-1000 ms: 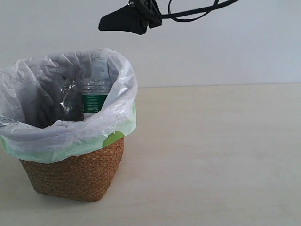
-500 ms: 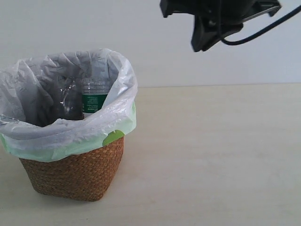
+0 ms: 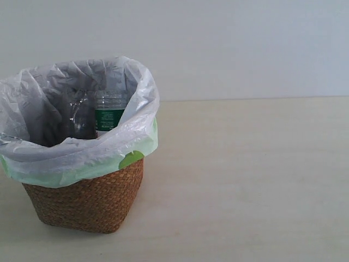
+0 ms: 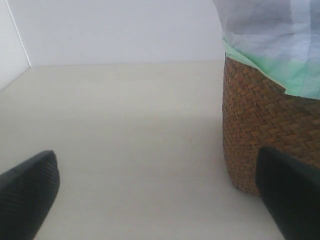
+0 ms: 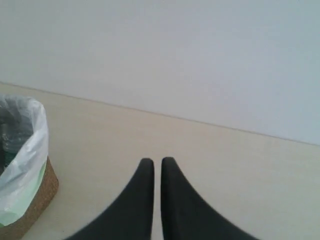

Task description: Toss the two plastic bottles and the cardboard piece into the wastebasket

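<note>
Well inside wastebasket (image 3: 87,199), green-labelled bottle (image 3: 110,118)

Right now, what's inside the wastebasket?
Inside the wastebasket, a clear bottle with a green-and-white label stands beside a second clear bottle. The near edge of the bag liner hides the bottom, so the cardboard piece cannot be seen.

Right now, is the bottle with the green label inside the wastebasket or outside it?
Inside. The green-label bottle stands roughly upright behind the front rim of the wastebasket, within its white bag.
</note>
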Controlling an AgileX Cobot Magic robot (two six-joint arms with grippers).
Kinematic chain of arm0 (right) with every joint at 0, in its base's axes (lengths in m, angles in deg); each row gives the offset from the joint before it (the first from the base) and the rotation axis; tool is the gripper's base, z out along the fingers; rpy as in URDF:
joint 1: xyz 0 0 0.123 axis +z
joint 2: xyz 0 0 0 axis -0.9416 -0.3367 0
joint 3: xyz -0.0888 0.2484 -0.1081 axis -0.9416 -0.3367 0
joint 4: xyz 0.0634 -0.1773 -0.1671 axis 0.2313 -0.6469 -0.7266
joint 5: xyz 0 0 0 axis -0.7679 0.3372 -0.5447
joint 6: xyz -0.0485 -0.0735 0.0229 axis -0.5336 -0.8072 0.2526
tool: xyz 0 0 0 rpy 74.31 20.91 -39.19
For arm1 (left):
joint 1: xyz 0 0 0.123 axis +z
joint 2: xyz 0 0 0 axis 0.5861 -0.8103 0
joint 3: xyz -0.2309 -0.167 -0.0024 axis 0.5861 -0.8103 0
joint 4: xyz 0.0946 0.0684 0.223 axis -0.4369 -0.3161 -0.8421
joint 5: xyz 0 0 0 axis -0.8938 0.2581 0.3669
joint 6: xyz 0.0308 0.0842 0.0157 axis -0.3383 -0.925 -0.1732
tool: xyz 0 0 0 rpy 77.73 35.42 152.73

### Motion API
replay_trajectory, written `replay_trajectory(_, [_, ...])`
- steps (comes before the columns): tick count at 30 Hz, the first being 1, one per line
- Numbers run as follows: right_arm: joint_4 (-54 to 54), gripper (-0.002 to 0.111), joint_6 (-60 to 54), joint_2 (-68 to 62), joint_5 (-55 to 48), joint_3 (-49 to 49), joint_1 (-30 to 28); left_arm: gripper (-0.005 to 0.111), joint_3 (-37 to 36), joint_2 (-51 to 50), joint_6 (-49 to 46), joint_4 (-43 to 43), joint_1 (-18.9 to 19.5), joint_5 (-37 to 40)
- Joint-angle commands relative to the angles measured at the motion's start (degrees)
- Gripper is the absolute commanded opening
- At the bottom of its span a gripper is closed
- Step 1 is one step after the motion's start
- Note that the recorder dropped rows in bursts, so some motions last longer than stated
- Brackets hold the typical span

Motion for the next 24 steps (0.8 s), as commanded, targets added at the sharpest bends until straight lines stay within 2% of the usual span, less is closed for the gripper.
replay_trajectory(1, [1.16, 0.000, -1.20, 8.09, -0.08, -2.08, -0.07, 0.108, 0.21, 0.18, 0.50, 0.12, 0.14, -0.36])
replay_trajectory(6, [1.06, 0.000, -1.82, 22.08, -0.08, -12.27, -0.07, 0.108, 0.21, 0.18, 0.50, 0.12, 0.14, -0.36])
replay_trajectory(11, [3.11, 0.000, -1.09, 35.38, 5.37, -23.30, -0.07, 0.108, 0.21, 0.18, 0.50, 0.12, 0.14, -0.36])
replay_trajectory(16, [9.04, 0.000, 0.68, 50.09, 19.11, -37.56, -0.07, 0.108, 0.21, 0.18, 0.50, 0.12, 0.14, -0.36])
replay_trajectory(20, [9.44, 0.000, 4.05, 59.90, 26.78, -49.96, -0.07, 0.108, 0.21, 0.18, 0.50, 0.12, 0.14, -0.36])
replay_trajectory(24, [9.85, 0.000, 7.73, 61.18, 35.83, -59.61, -1.69, 0.108, 0.21, 0.18, 0.50, 0.12, 0.14, -0.37])
